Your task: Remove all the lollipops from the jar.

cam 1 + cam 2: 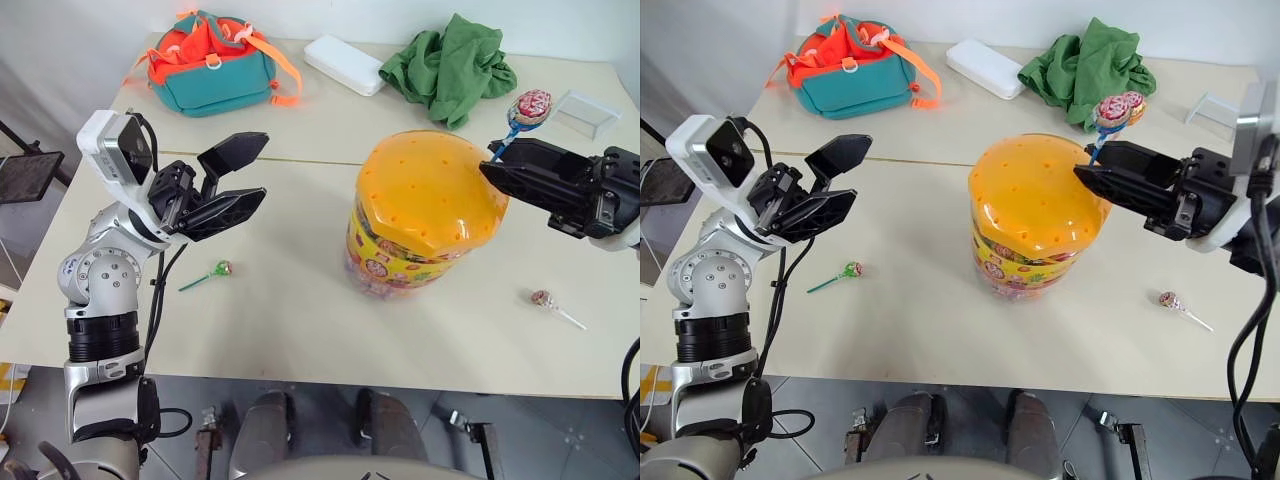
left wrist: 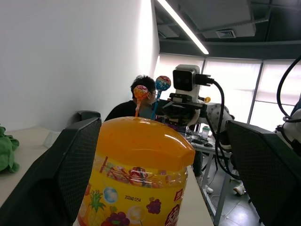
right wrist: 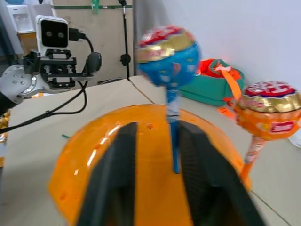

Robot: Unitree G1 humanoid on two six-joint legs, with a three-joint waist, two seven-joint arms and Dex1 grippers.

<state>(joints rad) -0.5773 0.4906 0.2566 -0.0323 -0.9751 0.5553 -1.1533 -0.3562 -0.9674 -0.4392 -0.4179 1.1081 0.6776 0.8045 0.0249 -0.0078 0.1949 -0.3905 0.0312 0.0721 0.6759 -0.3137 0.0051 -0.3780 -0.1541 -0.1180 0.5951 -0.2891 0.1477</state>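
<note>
The domed orange lid of the clear plastic jar [image 1: 425, 215] stands mid-desk [image 1: 300, 320]. The right claw [image 3: 175, 155] is closing around a blue lollipop's [image 3: 167, 59] thin stick; the left claw [image 1: 232, 180] gapes apart, empty.

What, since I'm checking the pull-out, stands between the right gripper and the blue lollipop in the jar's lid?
Nothing visible: the right gripper is at the stick of the blue lollipop, just above the orange lid. The orange lollipop stands beside it, not between.
</note>
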